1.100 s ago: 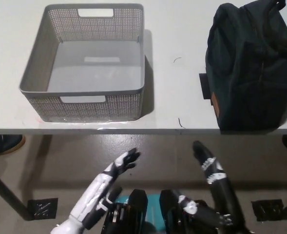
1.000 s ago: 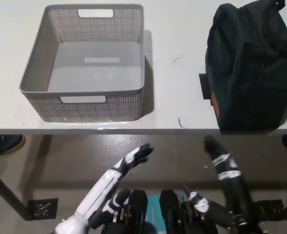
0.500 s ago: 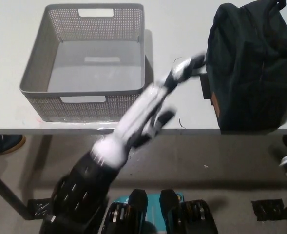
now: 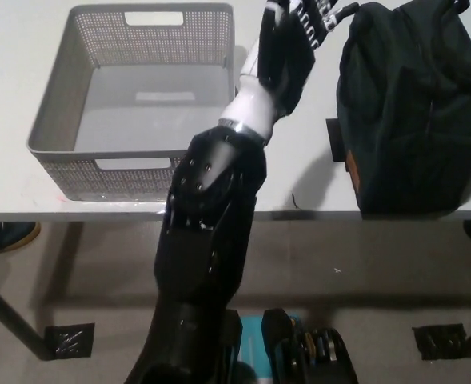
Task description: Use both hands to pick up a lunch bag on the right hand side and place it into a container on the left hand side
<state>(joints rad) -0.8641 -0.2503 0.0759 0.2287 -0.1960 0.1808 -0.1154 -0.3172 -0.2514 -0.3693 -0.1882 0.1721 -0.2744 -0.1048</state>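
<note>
Head view: gray basket [image 4: 75, 112], nothing inside.

We see the robot's left hand [image 4: 287, 50] with a white wrist and back and a dark palm, its fingers banded in black and white near the tips. Behind the white wrist runs a bulky glossy black forearm shell [image 4: 211, 208], faceted in shape and dotted with small pale screw heads.
</note>
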